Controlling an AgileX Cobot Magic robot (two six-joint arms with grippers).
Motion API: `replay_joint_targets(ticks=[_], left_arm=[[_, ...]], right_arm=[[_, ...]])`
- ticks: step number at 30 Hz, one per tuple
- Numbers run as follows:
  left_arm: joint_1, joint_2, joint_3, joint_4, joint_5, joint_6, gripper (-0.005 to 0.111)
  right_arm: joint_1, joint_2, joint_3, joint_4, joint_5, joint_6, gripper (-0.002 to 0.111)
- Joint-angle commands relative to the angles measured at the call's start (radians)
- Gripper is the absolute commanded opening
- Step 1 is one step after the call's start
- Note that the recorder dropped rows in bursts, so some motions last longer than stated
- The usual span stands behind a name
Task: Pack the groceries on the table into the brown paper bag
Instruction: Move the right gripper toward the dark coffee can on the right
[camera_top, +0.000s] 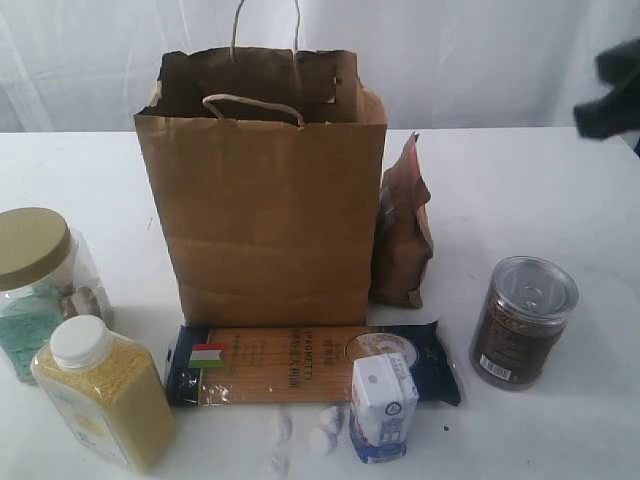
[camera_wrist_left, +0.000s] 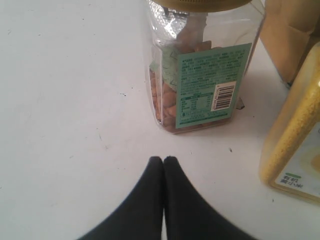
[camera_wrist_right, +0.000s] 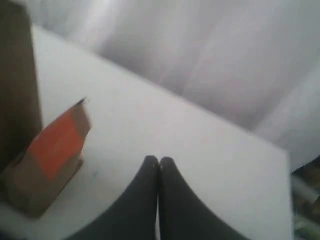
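The brown paper bag (camera_top: 262, 190) stands open and upright mid-table. At the left are the gold-lidded jar (camera_top: 38, 275) and the white-capped bottle of yellow grains (camera_top: 105, 392). In front of the bag lies the flat spaghetti packet (camera_top: 300, 362), with the small blue-white carton (camera_top: 383, 408) at its near edge. The brown pouch (camera_top: 402, 228) leans by the bag's right side and the dark can (camera_top: 522, 320) stands further right. My left gripper (camera_wrist_left: 163, 160) is shut and empty, over the table a little short of the jar (camera_wrist_left: 200, 75). My right gripper (camera_wrist_right: 159, 161) is shut and empty, with the pouch (camera_wrist_right: 50, 150) off to one side.
The white table (camera_top: 520, 190) reaches back to a pale curtain. A dark part of the right arm (camera_top: 612, 95) shows at the upper right edge. Small white lumps (camera_top: 325, 425) lie beside the carton.
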Motion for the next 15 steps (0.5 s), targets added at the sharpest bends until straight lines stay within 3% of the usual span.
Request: replay_joint_targets(ticks=[1, 5, 8, 15], left_arm=[[-0.009, -0.003, 0.005, -0.005, 0.000, 0.001, 0.000], [-0.009, -0.003, 0.005, -0.005, 0.000, 0.001, 0.000], [-0.009, -0.003, 0.005, -0.005, 0.000, 0.001, 0.000], [-0.009, -0.003, 0.005, -0.005, 0.000, 0.001, 0.000]], right_arm=[[-0.005, 0.068, -0.024, -0.063, 0.243, 0.004, 0.000], [-0.037, 0.085, -0.024, -0.189, 0.418, 0.072, 0.000], [-0.036, 0.069, -0.024, -0.300, 0.386, 0.200, 0.000], [-0.036, 0.011, -0.024, -0.201, 0.313, 0.318, 0.000]])
